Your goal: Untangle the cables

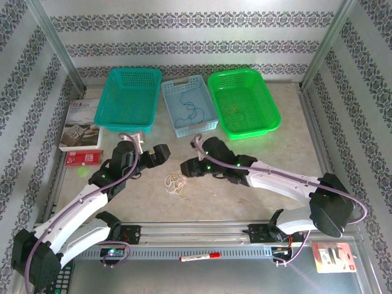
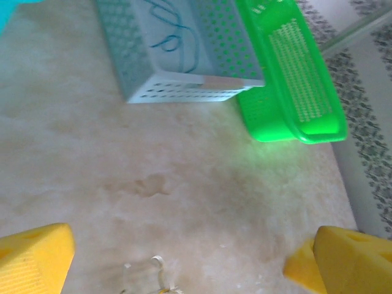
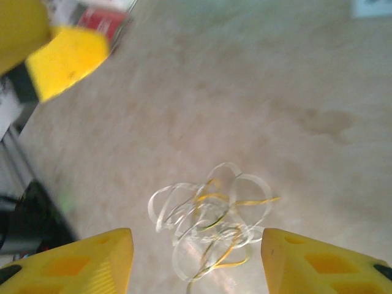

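The cables (image 1: 176,182) lie in a small loose bunch of whitish and yellow-orange loops on the table, between the two arms. In the right wrist view the cables (image 3: 211,223) sit on the table between my right gripper's (image 3: 196,263) yellow fingers (image 3: 318,263), which stand open and wide of the bunch. From above, the right gripper (image 1: 187,166) hovers just right of the bunch. My left gripper (image 1: 160,154) is up and left of it, open and holding nothing. A whitish loop (image 2: 156,269) shows at the bottom of the left wrist view, between the left gripper's (image 2: 190,260) fingers.
Three baskets stand at the back: teal (image 1: 122,127), light blue (image 1: 196,128) with a dark blue cable (image 1: 187,109) inside, and green (image 1: 251,133). A book (image 1: 82,125) and a red pack (image 1: 82,159) lie at the left. A marker (image 1: 199,257) rests on the front rail.
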Motion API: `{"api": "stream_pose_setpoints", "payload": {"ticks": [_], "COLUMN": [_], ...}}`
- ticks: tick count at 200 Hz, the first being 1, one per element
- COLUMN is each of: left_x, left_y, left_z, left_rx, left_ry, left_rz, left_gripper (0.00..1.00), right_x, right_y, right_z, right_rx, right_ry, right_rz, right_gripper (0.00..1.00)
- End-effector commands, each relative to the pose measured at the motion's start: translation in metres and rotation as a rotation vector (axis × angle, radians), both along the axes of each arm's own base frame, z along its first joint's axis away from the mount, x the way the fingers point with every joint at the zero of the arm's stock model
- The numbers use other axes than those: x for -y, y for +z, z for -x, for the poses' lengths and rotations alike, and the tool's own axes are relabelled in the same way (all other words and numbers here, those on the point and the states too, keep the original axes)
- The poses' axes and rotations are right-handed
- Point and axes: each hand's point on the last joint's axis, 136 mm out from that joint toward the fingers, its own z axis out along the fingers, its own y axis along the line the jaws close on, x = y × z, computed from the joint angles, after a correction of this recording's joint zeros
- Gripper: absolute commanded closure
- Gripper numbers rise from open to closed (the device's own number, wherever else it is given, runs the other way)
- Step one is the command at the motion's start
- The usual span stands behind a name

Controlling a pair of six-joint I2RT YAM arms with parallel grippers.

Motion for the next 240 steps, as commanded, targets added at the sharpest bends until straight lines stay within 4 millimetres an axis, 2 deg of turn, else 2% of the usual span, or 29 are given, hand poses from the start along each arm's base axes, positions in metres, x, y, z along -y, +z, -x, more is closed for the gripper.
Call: {"api": "stream_pose_setpoints", "payload": {"ticks": [1,35,70,91,110,131,152,168,217,240], "left_x": [-0.028,-0.046,-0.043,-0.041,-0.040,-0.034,-0.028,-0.017,0.016,0.029], "left_y": [-0.019,-0.017,-0.018,-0.016,-0.012,-0.007,-0.005,-0.004,-0.002,0.002], "left_z": [0.009,0.012,0.013,0.012,0.011,0.010,0.009,0.009,0.004,0.003], "left_rx": [-0.069,-0.048,-0.061,-0.055,-0.039,-0.028,-0.037,-0.039,-0.049,-0.046], "left_ry": [0.133,0.212,0.182,0.172,0.158,0.122,0.073,0.015,-0.141,-0.194], "left_rz": [0.010,0.038,0.030,0.026,0.025,0.021,0.002,0.009,0.077,0.105], "left_gripper": [0.00,0.00,0.00,0.00,0.00,0.00,0.00,0.00,0.05,0.06], "right_x": [-0.009,-0.037,-0.058,-0.060,-0.053,-0.042,-0.027,-0.014,0.034,0.050], "right_y": [-0.018,-0.031,-0.042,-0.055,-0.070,-0.086,-0.089,-0.085,-0.063,-0.050], "right_z": [0.011,0.018,0.015,0.010,0.008,0.006,0.000,-0.007,-0.027,-0.034], "right_rx": [0.021,0.010,-0.001,-0.008,-0.016,-0.041,-0.045,-0.042,-0.016,-0.014], "right_ry": [0.019,0.077,0.104,0.091,0.073,0.052,0.021,-0.009,-0.116,-0.151], "right_rz": [0.075,0.105,0.113,0.144,0.185,0.215,0.222,0.211,0.172,0.126], "right_gripper": [0.40,0.39,0.40,0.42,0.51,0.73,0.91,1.00,1.00,1.00]}}
